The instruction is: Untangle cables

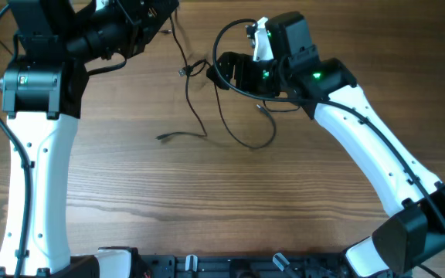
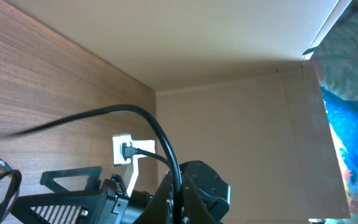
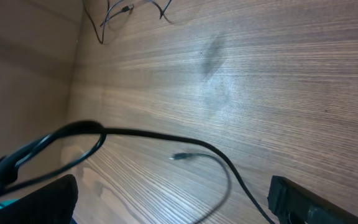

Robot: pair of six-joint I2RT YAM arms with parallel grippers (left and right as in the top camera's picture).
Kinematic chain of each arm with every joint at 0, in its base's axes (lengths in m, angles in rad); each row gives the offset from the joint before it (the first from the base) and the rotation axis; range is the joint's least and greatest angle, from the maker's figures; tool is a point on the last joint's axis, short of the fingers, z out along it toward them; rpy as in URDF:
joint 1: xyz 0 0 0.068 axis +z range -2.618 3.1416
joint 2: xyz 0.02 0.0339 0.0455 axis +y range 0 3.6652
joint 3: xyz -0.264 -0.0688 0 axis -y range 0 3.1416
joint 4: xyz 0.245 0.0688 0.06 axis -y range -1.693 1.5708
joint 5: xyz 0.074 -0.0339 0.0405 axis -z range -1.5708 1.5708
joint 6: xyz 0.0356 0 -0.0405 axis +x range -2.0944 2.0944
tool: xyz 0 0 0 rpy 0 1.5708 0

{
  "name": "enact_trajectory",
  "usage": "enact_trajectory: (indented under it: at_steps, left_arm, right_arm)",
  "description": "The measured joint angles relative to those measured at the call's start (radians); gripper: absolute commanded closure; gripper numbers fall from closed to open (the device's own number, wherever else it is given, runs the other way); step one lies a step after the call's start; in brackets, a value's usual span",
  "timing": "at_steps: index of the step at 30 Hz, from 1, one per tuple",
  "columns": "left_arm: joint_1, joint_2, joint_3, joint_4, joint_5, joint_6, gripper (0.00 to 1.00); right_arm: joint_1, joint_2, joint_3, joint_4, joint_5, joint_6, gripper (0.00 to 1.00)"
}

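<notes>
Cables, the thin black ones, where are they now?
In the overhead view, the thin black cables hang from the left pincer over the wooden table, toward its far middle, between the left arm and the right claw, nearer the claw.

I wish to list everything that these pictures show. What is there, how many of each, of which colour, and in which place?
cables: at least two loose strands with small plug ends, thin, black, over the far middle of the table between the arms
table: one, brown wood, under everything
rail: one, black, along the near edge
wall: beige, behind the table
cloth: one, blue patterned, at the right edge of the left wrist view
arm cables: thick, black, fixed to the arms
left arm: white and black, left side
right arm: white and black, right side
left pincer: black, at the top edge, partly cut off
right pincer: black, open, beside the strands
</notes>
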Motion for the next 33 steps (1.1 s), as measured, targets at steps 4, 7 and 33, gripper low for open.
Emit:
enact_trajectory:
  at_steps: [4, 7, 33]
  left_arm:
    - [-0.006, 0.0, 0.0, 0.0, 0.0, -0.042, 0.96]
    - [-0.018, 0.0, 0.0, 0.0, 0.003, -0.057, 0.96]
    - [0.054, 0.001, -0.005, -0.32, -0.391, -0.124, 0.96]
  right_arm:
    - [0.027, 0.005, 0.0, 0.05, 0.012, 0.077, 0.0]
    - [0.066, 0.01, 0.0, 0.089, 0.047, 0.156, 0.0]
    - [0.105, -0.12, -0.018, -0.239, 0.776, 0.454, 0.0]
